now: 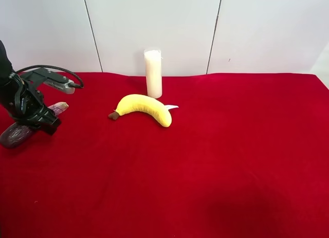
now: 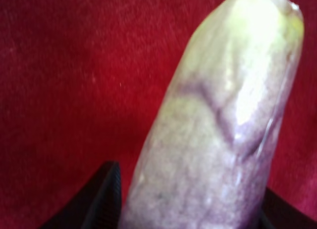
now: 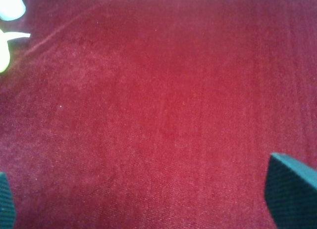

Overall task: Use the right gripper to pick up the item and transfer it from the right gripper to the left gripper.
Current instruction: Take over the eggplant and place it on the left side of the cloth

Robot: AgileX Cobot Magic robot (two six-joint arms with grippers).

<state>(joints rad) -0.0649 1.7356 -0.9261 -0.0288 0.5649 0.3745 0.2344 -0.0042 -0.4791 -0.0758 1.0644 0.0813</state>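
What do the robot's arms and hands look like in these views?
The left arm is black, with a silver-grey plate and a looping black cable. Its hand shows black fingers. The right hand shows dark teal, finely ribbed fingertips.

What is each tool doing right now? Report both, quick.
Left tool: shut on the eggplant toy, pale tip pointing away from the jaws.
Right tool: open, empty, over bare red cloth.
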